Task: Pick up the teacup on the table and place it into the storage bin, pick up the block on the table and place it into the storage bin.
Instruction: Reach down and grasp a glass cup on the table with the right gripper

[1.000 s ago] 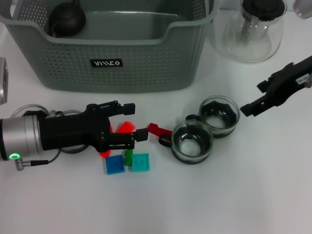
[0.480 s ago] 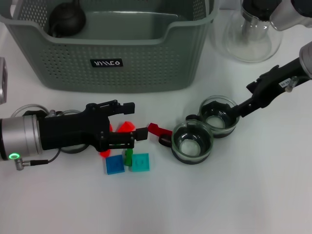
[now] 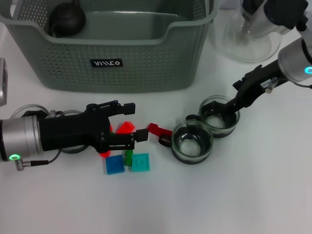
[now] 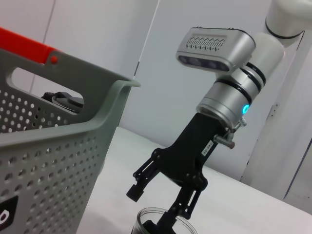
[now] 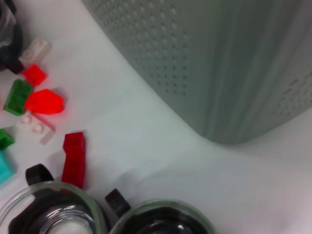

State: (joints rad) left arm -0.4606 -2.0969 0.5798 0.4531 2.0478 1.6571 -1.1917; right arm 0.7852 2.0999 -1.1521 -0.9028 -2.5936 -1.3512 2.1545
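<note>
From the head view, the right gripper (image 3: pixel 236 99) reaches down at a slant over the far teacup (image 3: pixel 220 116), its fingers spread, one tip apparently inside the rim and the other outside, as if to pinch the glass wall. It grasps nothing yet. A second teacup (image 3: pixel 192 142) stands touching the first on the near side, so a lift will likely need to go straight up to avoid dragging it. The left gripper (image 3: pixel 131 121) lies low over the table (image 3: pixel 253 195), fingers parted and empty, pointing at a dark red block (image 3: pixel 156 129); under and beside it sit red blocks (image 3: pixel 126 126), a blue block (image 3: pixel 114 165), a green block (image 3: pixel 128 157) and a teal block (image 3: pixel 141 162). The storage bin (image 3: pixel 112 53) stands behind, already holding a dark teapot (image 3: pixel 67 19). A clear glass teapot (image 3: pixel 252 34) stands to the right of the bin, behind the right arm.

In the left wrist view, the right gripper (image 4: pixel 156 200) shows plainly released, straddling the teacup's rim (image 4: pixel 163 224), with the storage bin's perforated wall (image 4: pixel 53 165) close beside.

The right wrist view looks onto both teacups (image 5: pixel 161 222) at the frame's edge, the dark red block (image 5: pixel 74 158) just beside a cup handle, more blocks (image 5: pixel 43 101) farther off, and the storage bin's corner (image 5: pixel 219 73) near; the gripper's own fingers are not in it.
</note>
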